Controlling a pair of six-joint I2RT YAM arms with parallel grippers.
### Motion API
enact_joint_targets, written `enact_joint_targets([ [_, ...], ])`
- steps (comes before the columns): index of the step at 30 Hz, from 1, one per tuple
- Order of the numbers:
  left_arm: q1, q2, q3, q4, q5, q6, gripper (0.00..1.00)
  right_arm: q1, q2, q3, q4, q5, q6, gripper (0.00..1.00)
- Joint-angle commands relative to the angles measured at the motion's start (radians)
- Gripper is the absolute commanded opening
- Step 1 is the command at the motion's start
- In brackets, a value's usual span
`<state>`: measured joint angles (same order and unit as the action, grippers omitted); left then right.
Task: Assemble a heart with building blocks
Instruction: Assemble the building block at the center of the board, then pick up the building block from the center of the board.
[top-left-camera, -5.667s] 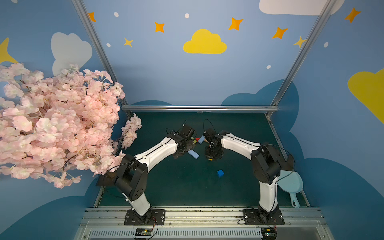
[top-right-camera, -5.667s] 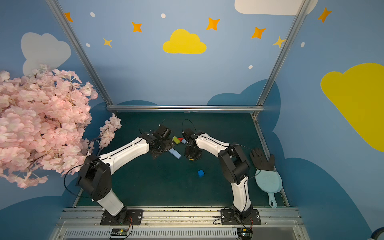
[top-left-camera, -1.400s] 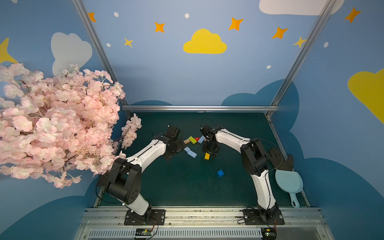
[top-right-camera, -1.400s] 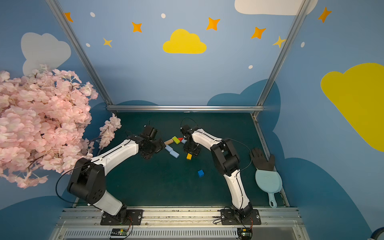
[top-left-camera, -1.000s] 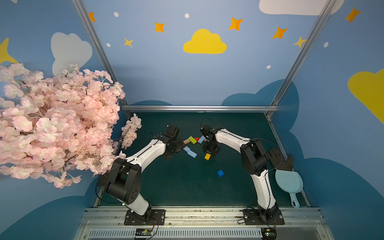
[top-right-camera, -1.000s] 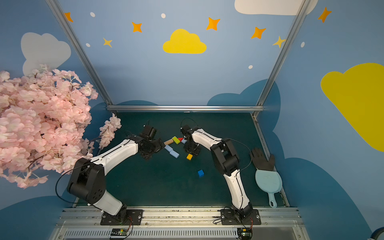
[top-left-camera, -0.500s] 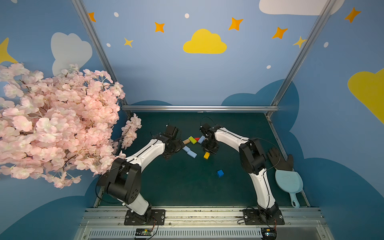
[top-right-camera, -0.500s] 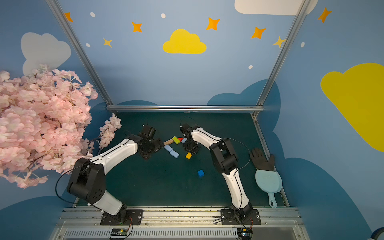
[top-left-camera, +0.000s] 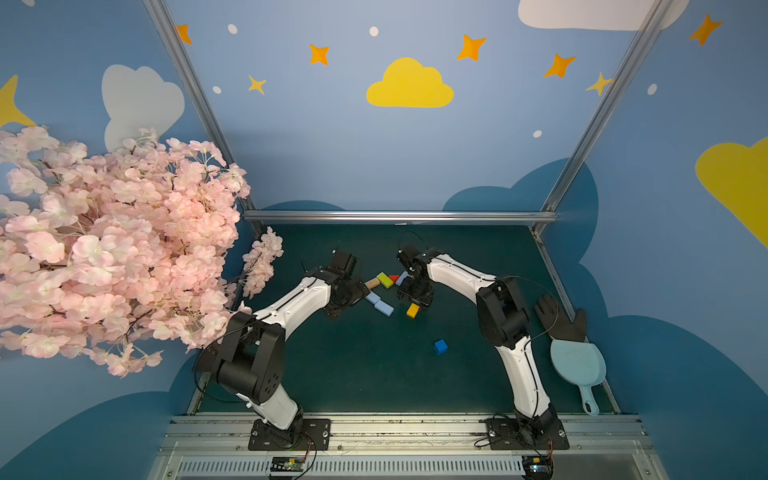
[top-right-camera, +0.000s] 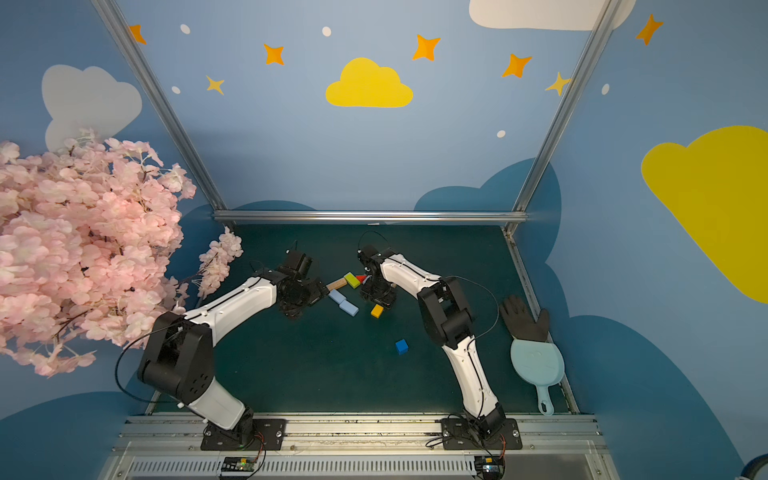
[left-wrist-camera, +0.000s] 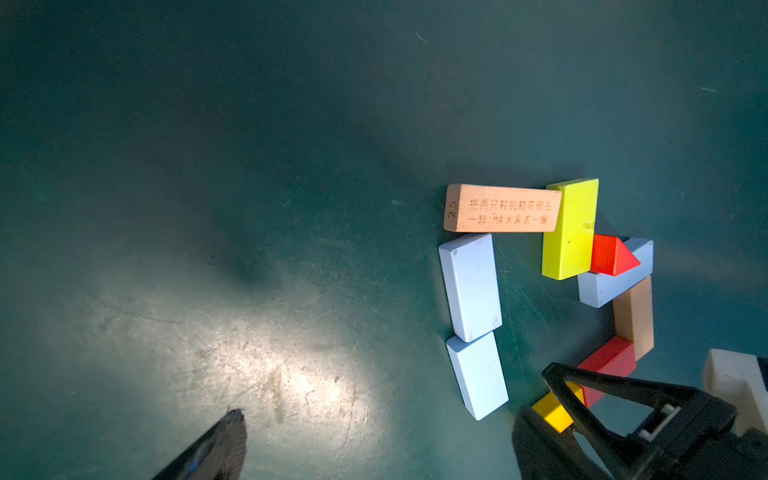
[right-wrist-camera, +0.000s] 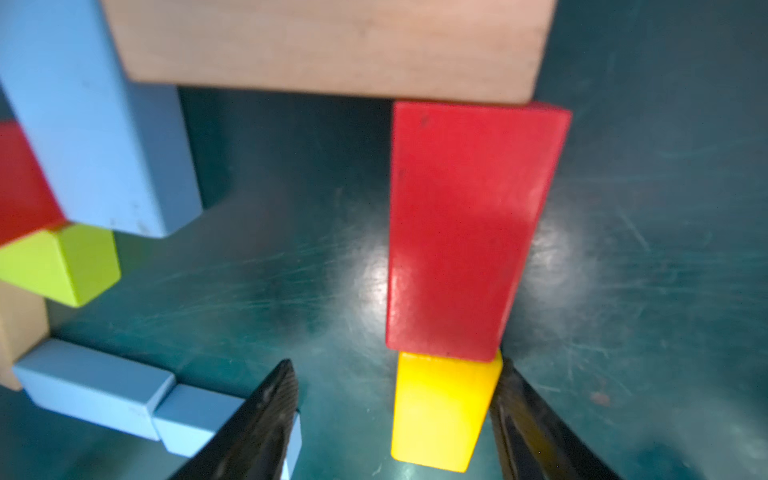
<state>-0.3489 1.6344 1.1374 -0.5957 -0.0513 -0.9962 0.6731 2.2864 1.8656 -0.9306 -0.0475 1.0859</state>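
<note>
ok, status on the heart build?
Left end effector open, empty. Right end effector open, straddling yellow block set against red bar. Heart outline unclosed; blue cube lies apart. Nothing in the way.

Robot lab booth dressed as a nursery-style set.
Sky-blue wall panels (top-left-camera: 332, 158) painted with yellow clouds (top-left-camera: 409, 85) and orange stars (top-left-camera: 471, 46) sit in aluminium framing (top-left-camera: 399, 216); a pink blossom branch (top-left-camera: 104, 249) overhangs the dark green tabletop (top-left-camera: 374, 374), beside two white-and-black robot arms (top-left-camera: 299, 297) bolted to a metal rail (top-left-camera: 415, 426).
</note>
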Motion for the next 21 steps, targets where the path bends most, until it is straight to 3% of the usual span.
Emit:
enact_joint_targets([
  [1,0.003,0.010,0.026,-0.010,0.012,0.018,1.00,0.003,-0.014,0.001,-0.011,0.041,-0.036,0.74],
  [8,0.003,0.011,0.046,-0.010,0.012,0.034,1.00,-0.009,-0.273,-0.037,-0.067,0.141,-0.165,0.77],
  [15,0.003,0.021,0.045,0.003,0.010,0.032,1.00,0.013,-0.561,-0.387,-0.076,0.122,-0.434,0.77],
  [21,0.002,0.042,0.035,0.020,0.025,0.028,1.00,0.072,-0.645,-0.674,0.003,0.091,-0.490,0.76],
])
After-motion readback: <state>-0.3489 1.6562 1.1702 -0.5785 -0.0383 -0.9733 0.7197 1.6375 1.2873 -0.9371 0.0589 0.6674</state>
